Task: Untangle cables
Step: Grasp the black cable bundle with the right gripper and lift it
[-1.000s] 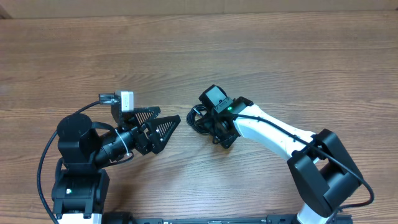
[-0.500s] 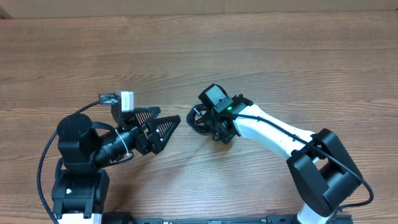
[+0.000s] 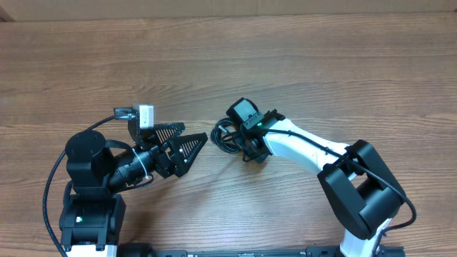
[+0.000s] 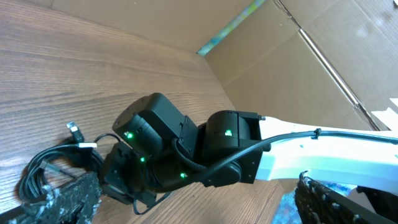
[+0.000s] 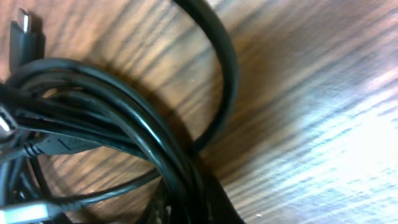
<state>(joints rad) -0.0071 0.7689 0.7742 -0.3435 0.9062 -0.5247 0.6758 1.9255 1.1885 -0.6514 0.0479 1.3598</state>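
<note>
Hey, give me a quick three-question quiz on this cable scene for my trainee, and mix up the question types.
1. True or false: the left gripper stands open.
2. Which gripper is down at the cables? A the left gripper, B the right gripper, C neither.
3. Fill in: the cables are coloured ___.
Key: 1 true; 2 B; 3 black.

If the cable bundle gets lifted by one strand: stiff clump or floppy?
Probably floppy: the cables are thin and lie in loose curved loops, so a lifted strand should sag. It would likely drag the others along, since strands cross and overlap. Looks light; the small plug may snag on a loop.
</note>
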